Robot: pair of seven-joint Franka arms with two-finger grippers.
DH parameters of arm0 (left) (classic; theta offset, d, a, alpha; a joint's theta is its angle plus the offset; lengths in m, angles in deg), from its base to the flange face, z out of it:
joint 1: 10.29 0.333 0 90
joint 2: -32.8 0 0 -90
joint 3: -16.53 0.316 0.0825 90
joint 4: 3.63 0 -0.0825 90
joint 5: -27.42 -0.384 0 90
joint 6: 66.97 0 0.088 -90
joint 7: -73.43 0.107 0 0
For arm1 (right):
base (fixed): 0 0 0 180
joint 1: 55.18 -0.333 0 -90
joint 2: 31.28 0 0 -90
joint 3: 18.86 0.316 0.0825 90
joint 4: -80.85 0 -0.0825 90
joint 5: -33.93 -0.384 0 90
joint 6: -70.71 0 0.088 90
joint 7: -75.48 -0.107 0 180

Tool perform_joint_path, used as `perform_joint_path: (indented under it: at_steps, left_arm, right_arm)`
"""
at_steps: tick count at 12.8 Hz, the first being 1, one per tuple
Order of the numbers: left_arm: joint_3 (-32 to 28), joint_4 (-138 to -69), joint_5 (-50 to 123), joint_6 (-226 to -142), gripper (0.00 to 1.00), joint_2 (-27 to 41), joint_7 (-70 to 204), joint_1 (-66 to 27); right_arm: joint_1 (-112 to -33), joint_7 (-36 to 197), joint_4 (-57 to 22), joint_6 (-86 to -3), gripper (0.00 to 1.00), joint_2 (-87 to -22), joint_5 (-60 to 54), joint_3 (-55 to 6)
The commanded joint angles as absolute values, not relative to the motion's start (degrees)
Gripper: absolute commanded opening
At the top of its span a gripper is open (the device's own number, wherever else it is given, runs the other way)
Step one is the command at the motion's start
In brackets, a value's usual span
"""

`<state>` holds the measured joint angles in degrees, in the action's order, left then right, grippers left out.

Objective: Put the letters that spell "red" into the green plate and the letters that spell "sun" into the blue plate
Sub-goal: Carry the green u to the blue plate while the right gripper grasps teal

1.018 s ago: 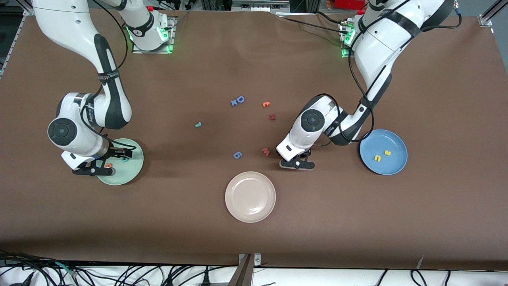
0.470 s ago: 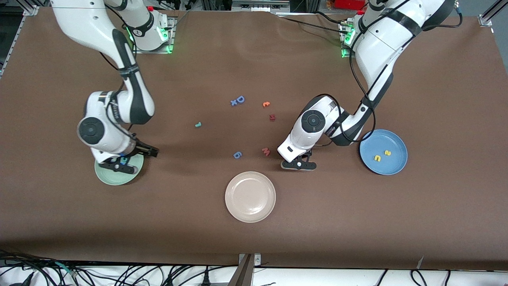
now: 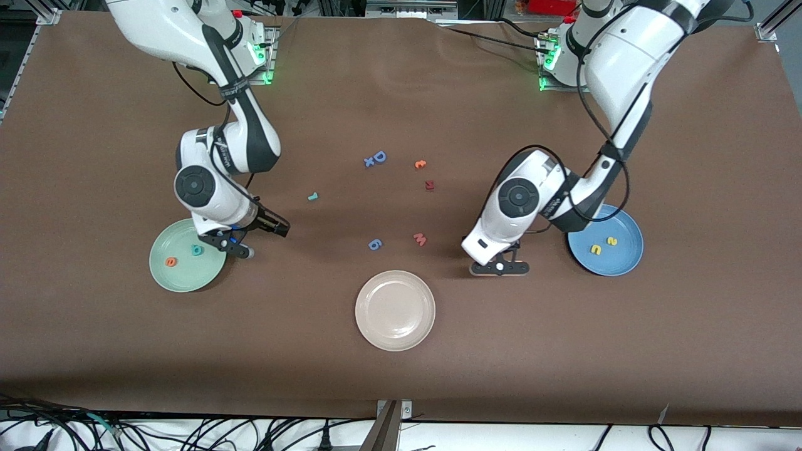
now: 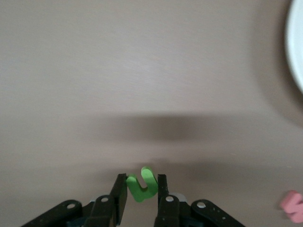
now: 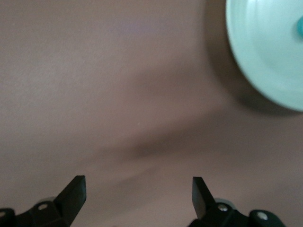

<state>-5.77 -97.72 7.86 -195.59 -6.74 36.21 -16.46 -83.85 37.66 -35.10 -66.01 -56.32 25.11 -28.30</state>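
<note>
Green "n" sits clamped in the left gripper above the counter; right gripper hangs released beside the green plate.

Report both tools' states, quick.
Left tool: shut on the green n, over bare table.
Right tool: open, holding nothing, beside the green plate.

Loose foam characters on table: blue "D", blue "6", pink "M".
</note>
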Motion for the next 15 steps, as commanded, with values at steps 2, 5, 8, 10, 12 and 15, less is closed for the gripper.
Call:
perform_joint_path:
  at_steps: [2,5,8,10,12,15]
  left_arm:
    - [-5.7,-98.2,6.3,-190.5,0.12,-3.7,47.9,-12.8]
    - [-6.1,-98.9,6.2,-187.0,0.12,-2.3,59.6,-6.7]
    - [-6.4,-100.0,6.9,-183.7,0.14,-0.6,67.2,-1.3]
    - [-7.9,-100.7,8.0,-183.7,0.14,-0.2,72.3,3.1]
    - [-7.9,-100.7,8.0,-183.7,0.14,-0.3,77.1,6.3]
    - [-7.9,-100.8,9.7,-183.7,0.14,-1.4,80.0,8.2]
  right_arm:
    - [-89.7,28.0,-48.3,-80.0,0.99,-51.1,24.7,-28.0]
    - [-94.1,21.3,-49.5,-81.3,0.99,-51.0,24.7,-28.0]
    - [-94.5,20.4,-50.4,-82.2,0.99,-51.0,24.7,-27.9]
    - [-94.8,20.3,-52.3,-85.6,0.99,-51.3,24.7,-27.9]
    - [-95.6,19.4,-53.4,-86.4,0.99,-51.5,24.7,-27.8]
    - [-97.1,17.0,-53.9,-87.6,0.99,-52.6,24.7,-27.9]
